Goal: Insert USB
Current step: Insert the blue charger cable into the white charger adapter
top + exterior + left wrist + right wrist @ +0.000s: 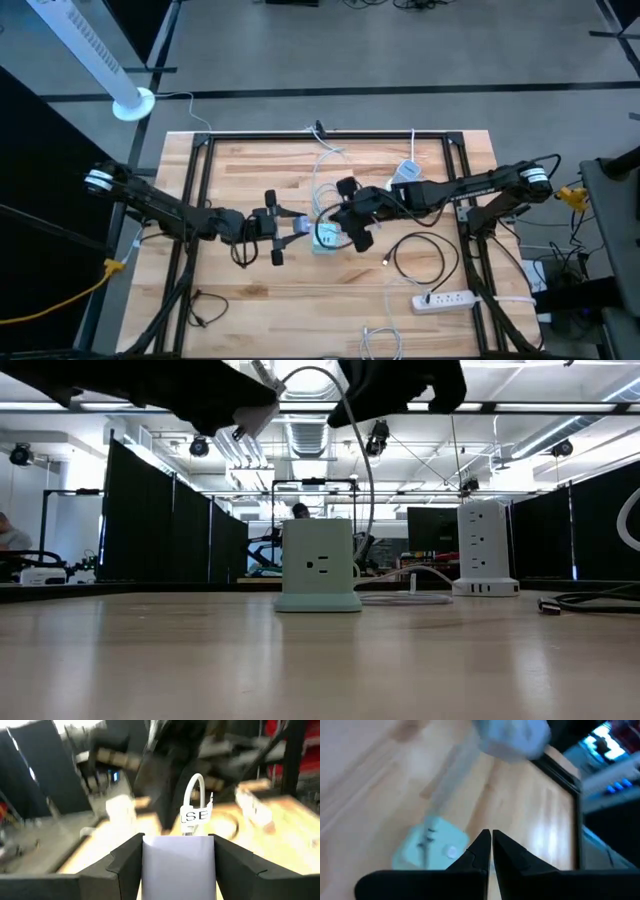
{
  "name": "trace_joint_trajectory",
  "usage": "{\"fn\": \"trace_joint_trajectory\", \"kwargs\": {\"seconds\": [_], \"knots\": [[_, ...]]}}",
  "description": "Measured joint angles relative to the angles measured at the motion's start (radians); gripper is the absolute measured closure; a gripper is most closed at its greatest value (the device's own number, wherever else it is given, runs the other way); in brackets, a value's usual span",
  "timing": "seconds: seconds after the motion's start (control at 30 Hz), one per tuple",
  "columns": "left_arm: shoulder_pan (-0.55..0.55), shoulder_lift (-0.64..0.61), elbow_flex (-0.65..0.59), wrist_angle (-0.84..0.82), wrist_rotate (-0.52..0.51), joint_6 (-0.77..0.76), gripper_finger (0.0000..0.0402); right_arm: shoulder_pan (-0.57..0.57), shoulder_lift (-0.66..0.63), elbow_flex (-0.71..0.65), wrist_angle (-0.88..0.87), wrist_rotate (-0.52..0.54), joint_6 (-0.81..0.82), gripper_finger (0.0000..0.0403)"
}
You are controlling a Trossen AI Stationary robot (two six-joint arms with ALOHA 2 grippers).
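Left gripper (290, 228) clamps the white USB adapter (178, 865) beside the green outlet cube (326, 238) mid-table; right gripper (491, 840), fingers together, overhead.

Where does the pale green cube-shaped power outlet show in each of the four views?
High view: the pale green cube-shaped power outlet sits mid-table between the two grippers.
Low view: centre of the picture, standing on the wooden table, outlet face toward the camera.
Left wrist view: not identifiable; a white block fills the space between the fingers.
Right wrist view: lower left, just beyond the shut fingertips.
Shared landmark: the white cable arching above the cube.
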Motion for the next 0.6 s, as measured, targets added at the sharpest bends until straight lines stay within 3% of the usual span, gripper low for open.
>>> {"fn": "trace_joint_trajectory", "kwargs": {"seconds": [0.17,0.33,0.47,0.6], "knots": [[0.022,0.015,0.000,-0.033,0.002,-0.132,0.0209,0.034,0.007,-0.003,0.032,0.014,-0.322,0.0375],[0.026,0.076,0.000,-0.039,0.006,-0.217,0.0209,0.063,0.072,-0.008,0.145,0.059,-0.557,0.0301],[0.025,0.124,0.000,-0.034,0.005,-0.286,0.0209,0.069,0.115,-0.009,0.206,0.152,-0.664,0.0238],[0.026,0.147,0.000,-0.035,0.017,-0.309,0.0209,0.069,0.146,-0.009,0.223,0.158,-0.696,0.0200]]}}
